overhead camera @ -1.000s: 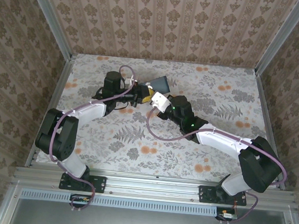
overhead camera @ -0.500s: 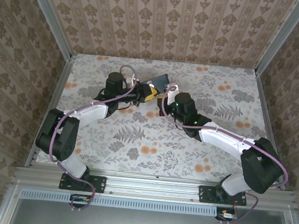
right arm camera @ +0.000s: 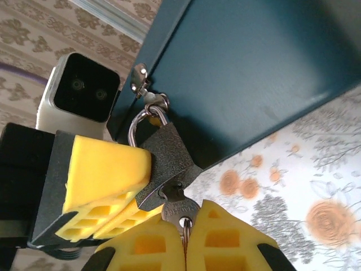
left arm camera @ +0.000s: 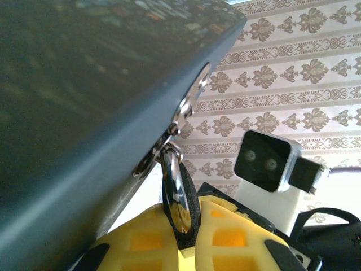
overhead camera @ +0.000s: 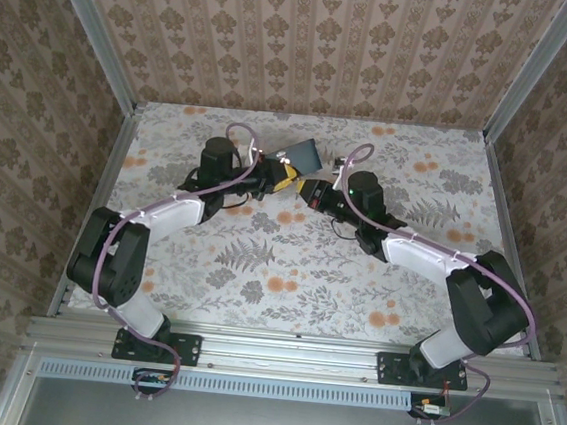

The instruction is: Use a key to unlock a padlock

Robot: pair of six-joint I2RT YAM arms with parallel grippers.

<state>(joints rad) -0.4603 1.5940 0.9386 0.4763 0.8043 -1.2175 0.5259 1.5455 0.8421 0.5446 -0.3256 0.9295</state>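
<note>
The dark textured padlock (right arm camera: 167,160) hangs by its steel shackle (right arm camera: 135,121) from the hasp (left arm camera: 189,104) of a dark blue box (right arm camera: 254,68). My left gripper (left arm camera: 189,217) is shut on the padlock (left arm camera: 181,197), its yellow fingers (right arm camera: 104,169) clamping the body's side. The silver key (right arm camera: 180,210) sits with its blade in the keyhole at the padlock's bottom, and my right gripper (right arm camera: 183,228) is shut on the key's head. In the top view the left gripper (overhead camera: 285,180) and right gripper (overhead camera: 309,192) meet just in front of the box (overhead camera: 304,155).
The box stands tilted at the back middle of the floral table (overhead camera: 289,263). Patterned walls (overhead camera: 310,44) close in the back and sides, with metal rails (overhead camera: 98,205) along the table's edges. The left wrist camera (right arm camera: 82,87) sits close beside the padlock.
The right wrist has rolled over, so its gripper now points left at the padlock. The left arm has hardly moved.
</note>
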